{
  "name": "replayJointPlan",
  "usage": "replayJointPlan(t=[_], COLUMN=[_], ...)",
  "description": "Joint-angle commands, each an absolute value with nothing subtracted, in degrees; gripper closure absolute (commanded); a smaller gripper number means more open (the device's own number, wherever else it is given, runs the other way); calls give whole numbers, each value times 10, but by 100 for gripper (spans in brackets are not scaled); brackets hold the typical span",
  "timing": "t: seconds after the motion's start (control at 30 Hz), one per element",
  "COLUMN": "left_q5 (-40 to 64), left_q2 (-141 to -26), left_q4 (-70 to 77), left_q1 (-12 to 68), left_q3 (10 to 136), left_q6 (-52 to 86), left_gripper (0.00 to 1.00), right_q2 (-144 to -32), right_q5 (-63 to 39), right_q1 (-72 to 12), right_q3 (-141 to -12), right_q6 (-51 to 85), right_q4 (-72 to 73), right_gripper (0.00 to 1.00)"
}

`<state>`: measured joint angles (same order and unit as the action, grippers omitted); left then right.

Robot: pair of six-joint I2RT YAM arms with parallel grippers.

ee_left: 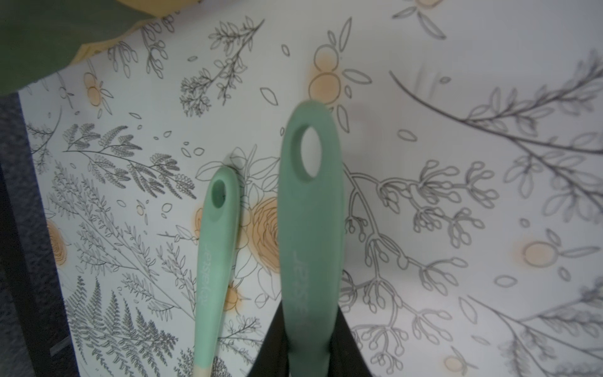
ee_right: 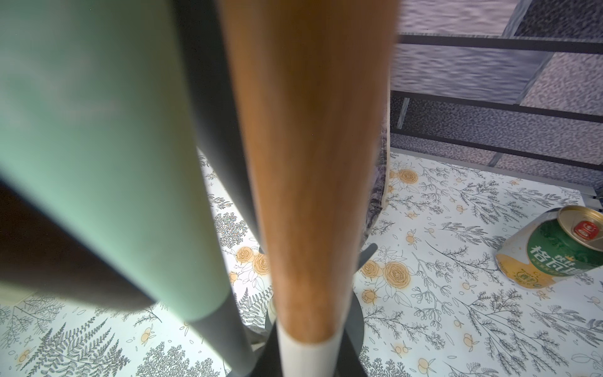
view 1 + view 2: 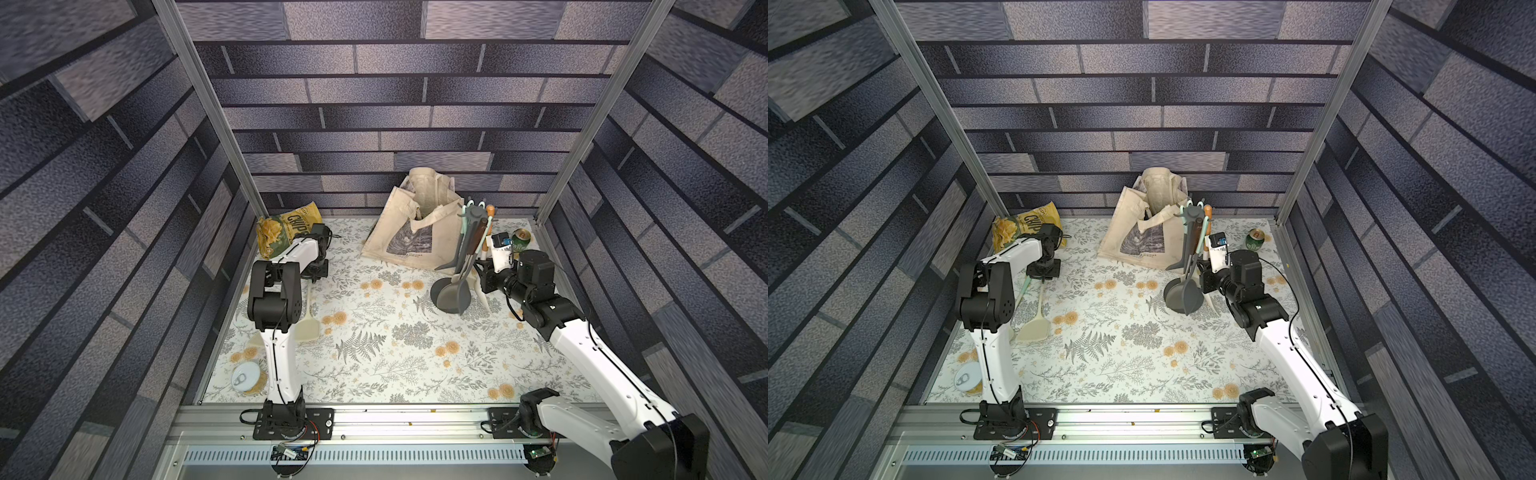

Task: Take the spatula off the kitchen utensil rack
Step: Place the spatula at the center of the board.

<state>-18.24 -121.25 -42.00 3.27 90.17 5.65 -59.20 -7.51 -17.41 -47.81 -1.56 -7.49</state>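
**Item:** spatula (image 2: pixel 313 163), with a warm-brown wooden handle, white lower shaft and white blade.

**Location:** It hangs on the dark grey kitchen utensil rack (image 3: pixel 473 215), which has a disc base, a slim pole and a star of hook spokes. The rack stands at 1 o'clock on the floral-printed surface (image 3: pixel 395 374), taking 12 as the rear wall.

**Axis:** The spatula is near upright. Its handle end is up among the spokes and its blade (image 3: pixel 483 297) is down beside the base. Whether the handle end is on a spoke cannot be told.

**Right gripper** (image 3: pixel 483 266)**:** It sits at 3 o'clock of the pole, clamped low on the spatula just where wood meets white. The wrist view shows the shaft running straight out between the jaws.

**Neighbours:** A mint-green-handled dark utensil (image 2: pixel 107 147) hangs just beside the spatula, toward 9 o'clock, with the pole behind it.

**Left gripper** (image 1: pixel 310 359)**:** It is well apart at 9 o'clock of the surface and clamped on the mint-green handle of a cream-headed turner (image 3: pixel 1034 328). A second mint-handled tool (image 1: pixel 217 244) lies on the surface alongside.

**Assessment:** The right arm is much the nearer and already has the grip. The move likely turns on a lift straight up along the handle's axis to clear the spoke. A draw toward 3 o'clock, away from the pole and neighbours, would follow.
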Motion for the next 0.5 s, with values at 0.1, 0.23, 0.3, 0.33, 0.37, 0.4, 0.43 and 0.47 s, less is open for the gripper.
replayJointPlan(t=[0.1,0.23,0.3,0.33,0.37,0.4,0.43,0.47], left_q5=[-196,-194,-194,-191,-188,-185,-181,-177], left_q2=[-1220,-1195,-1177,-1163,-1149,-1130,-1107,-1086], left_q4=[-434,-410,-399,-390,-380,-367,-351,-333], left_q1=[32,30,30,31,32,33,36,39], left_q3=[903,876,864,854,845,833,817,802], left_q6=[70,81,82,83,83,83,81,81], left_gripper=[69,63,63,63,63,63,62,62], right_q2=[-585,-587,-588,-588,-588,-588,-589,-590], right_q5=[-74,-73,-73,-72,-71,-68,-65,-62], right_q1=[-180,-180,-180,-180,-180,-180,-180,-180], right_q3=[-472,-477,-480,-482,-483,-486,-490,-492], right_q6=[-20,-21,-21,-21,-21,-21,-20,-20], right_q4=[-114,-118,-120,-122,-124,-128,-133,-138], right_gripper=[91,91,91,91,91,91,91,91])
